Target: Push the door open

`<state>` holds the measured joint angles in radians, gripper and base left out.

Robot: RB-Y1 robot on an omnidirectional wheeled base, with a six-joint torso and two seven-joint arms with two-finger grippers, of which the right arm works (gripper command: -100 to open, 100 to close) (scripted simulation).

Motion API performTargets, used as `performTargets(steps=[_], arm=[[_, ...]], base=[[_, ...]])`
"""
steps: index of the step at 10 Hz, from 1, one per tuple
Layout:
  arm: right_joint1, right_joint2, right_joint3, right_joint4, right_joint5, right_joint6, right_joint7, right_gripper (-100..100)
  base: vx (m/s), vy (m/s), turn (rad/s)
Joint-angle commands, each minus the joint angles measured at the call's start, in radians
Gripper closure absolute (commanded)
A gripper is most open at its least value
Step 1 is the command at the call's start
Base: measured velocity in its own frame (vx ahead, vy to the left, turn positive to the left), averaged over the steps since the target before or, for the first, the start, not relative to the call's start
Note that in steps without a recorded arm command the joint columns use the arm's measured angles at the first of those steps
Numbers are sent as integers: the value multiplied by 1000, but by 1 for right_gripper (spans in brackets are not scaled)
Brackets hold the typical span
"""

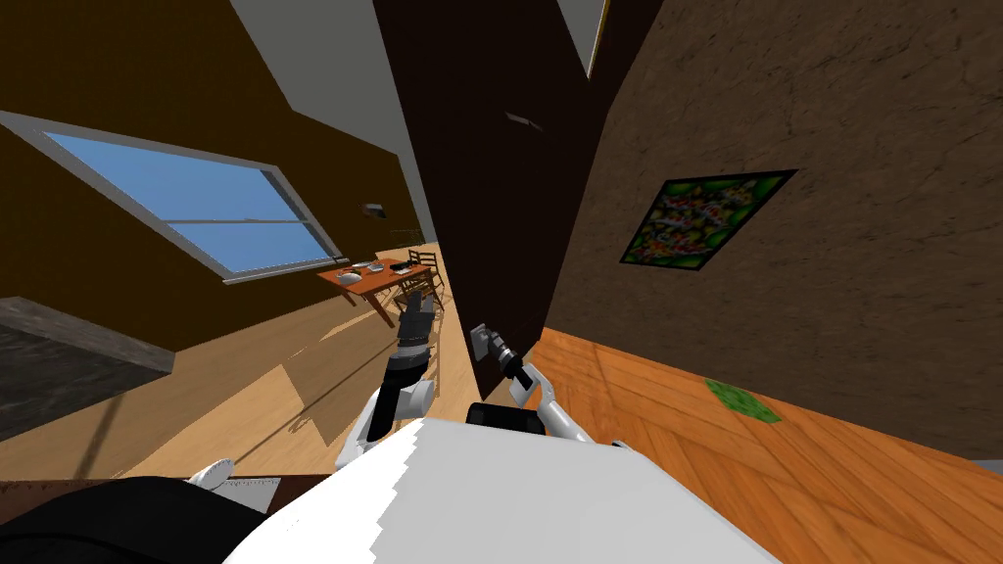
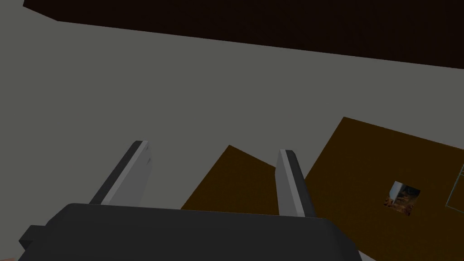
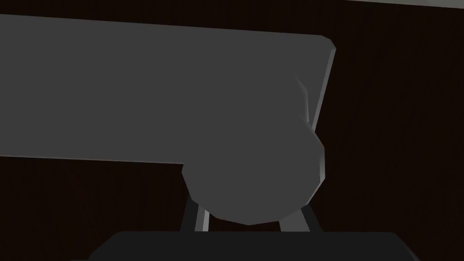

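The dark brown door (image 1: 490,176) stands ahead of me, its leaf swung a little away from the brown wall on the right. Low on it is a grey handle plate (image 1: 479,340). My right gripper (image 1: 489,345) reaches that plate. In the right wrist view the grey plate (image 3: 136,90) and its rounded handle (image 3: 253,181) lie against the dark door (image 3: 398,136), and my right gripper (image 3: 249,213) is shut on the handle, fingers flanking it with their tips hidden. My left gripper (image 1: 416,299) is raised left of the door, open and holding nothing (image 2: 213,152).
Beyond the door's left edge stands an orange table (image 1: 377,279) with dishes and chairs (image 1: 423,262), under a large window (image 1: 196,211). A framed picture (image 1: 700,220) hangs on the right wall. A green patch (image 1: 742,399) lies on the wooden floor. A dark counter (image 1: 59,362) sits at left.
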<state>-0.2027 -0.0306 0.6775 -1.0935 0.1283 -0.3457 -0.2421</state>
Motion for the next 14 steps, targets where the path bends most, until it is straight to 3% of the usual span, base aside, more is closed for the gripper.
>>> performTargets(steps=[1,2,3,7,9,10,14], arm=[[18,10,-27,-16,24,10,-1,100],[28,20,-40,-22,37,14,-1,100],[24,-6,-20,-27,29,11,-8,-100],[31,-18,3,-48,30,18,-21,-100],[37,-8,23,-67,31,24,-32,-100],[37,-12,17,-64,31,25,-28,-100],[31,-23,5,-51,31,20,-20,-100]], base=[[114,217,-126],[133,219,-131],[-58,15,-67],[-180,-169,-2],[-235,-181,-22],[-112,-81,6],[102,112,21]])
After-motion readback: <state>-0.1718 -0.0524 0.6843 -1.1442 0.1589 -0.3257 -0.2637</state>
